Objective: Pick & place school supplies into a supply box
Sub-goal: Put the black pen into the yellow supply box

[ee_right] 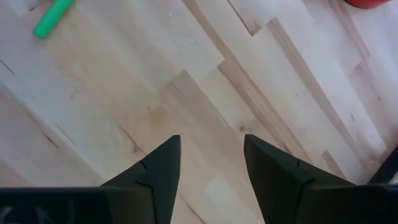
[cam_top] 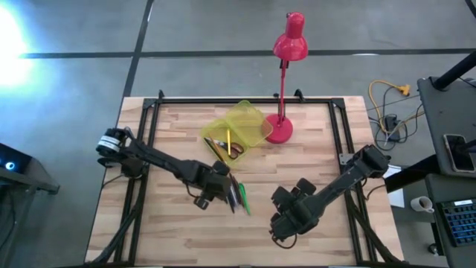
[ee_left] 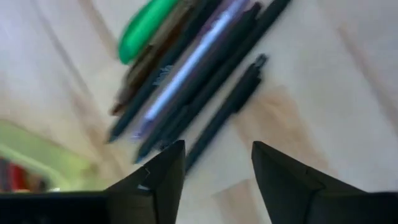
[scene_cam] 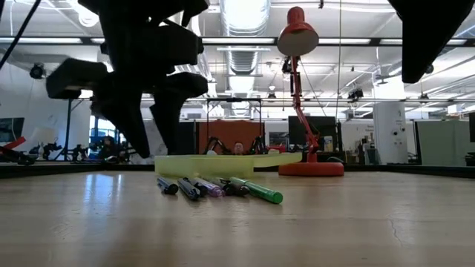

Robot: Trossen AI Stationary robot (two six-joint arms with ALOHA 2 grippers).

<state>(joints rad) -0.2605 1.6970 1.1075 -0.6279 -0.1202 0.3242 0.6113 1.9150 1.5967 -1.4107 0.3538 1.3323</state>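
The pens [scene_cam: 215, 187], no lettering legible, lie on the table [cam_top: 312, 160] under the empty, parted left gripper [ee_left: 217, 163]; right gripper [ee_right: 211, 158] likewise parted, empty.

Bright overhead light; left wrist view blurred.

Grey floor [cam_top: 223, 30], ceiling ducts [scene_cam: 245, 52], strip lights [scene_cam: 349, 33]
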